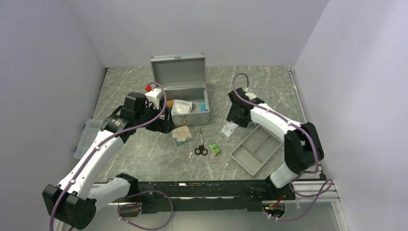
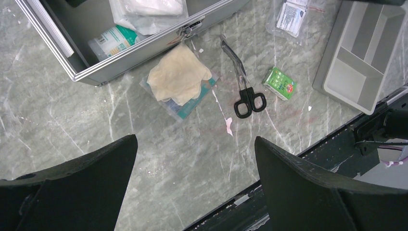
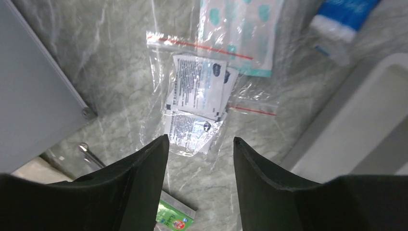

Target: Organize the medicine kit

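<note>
Now: medicine kit (image 1: 178,72) open, lid up, mid tabletop toward the far edge; both arms empty.
Left gripper (image 2: 195,144) by kit's near-left corner, jaws wide apart, holding nothing. Kit looks rigid metal, likely heavyish, smooth sides probably slippery; hinged lid could swing, so best taken by lid handle (image 1: 177,57) or a wall rim. Scissors (image 2: 247,91) lie near it. Right gripper (image 3: 199,144) over wipes bag (image 3: 199,96), jaws apart, empty.

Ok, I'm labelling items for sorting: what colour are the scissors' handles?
The scissors have black handles; clearest in the left wrist view.
</note>
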{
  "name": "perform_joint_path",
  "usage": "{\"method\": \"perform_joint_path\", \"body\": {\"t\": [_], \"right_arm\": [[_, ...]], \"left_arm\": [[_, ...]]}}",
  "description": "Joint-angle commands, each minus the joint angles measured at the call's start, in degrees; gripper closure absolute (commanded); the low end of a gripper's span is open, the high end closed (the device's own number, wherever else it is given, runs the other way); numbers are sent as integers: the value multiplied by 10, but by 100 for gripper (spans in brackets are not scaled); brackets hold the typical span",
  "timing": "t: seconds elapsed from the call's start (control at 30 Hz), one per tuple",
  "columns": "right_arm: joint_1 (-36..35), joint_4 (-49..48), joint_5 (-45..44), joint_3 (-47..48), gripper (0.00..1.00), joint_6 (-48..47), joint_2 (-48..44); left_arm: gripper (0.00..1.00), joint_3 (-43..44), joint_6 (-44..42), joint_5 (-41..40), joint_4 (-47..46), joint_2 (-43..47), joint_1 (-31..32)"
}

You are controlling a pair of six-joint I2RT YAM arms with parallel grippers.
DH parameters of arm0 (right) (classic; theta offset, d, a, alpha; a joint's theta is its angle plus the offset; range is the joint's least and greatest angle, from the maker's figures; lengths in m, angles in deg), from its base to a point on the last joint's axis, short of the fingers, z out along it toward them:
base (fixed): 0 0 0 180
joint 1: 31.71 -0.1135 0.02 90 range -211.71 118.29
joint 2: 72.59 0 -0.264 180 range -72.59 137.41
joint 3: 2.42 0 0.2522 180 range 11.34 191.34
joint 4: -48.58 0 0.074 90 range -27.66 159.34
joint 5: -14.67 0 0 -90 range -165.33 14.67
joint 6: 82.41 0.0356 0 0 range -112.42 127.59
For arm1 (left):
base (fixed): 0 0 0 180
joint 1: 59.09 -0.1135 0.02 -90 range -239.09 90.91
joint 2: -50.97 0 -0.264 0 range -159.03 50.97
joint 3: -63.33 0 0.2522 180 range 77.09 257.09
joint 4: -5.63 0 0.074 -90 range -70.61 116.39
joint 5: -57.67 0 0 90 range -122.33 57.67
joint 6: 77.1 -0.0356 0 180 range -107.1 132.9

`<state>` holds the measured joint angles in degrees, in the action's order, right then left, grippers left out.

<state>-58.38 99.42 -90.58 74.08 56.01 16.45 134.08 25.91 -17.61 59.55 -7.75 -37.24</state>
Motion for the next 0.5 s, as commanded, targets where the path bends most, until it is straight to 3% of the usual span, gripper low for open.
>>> {"method": "perform_joint_path", "body": {"t": [0.0,0.47], "right_arm": [[-23,-21,7,28,46,12,48],[-30,-43,12,32,53,37,114]], "left_arm": [[1,-1,-1,-3,-6,4,2],[0,-2,-1,-4,-6,6,2]]}}
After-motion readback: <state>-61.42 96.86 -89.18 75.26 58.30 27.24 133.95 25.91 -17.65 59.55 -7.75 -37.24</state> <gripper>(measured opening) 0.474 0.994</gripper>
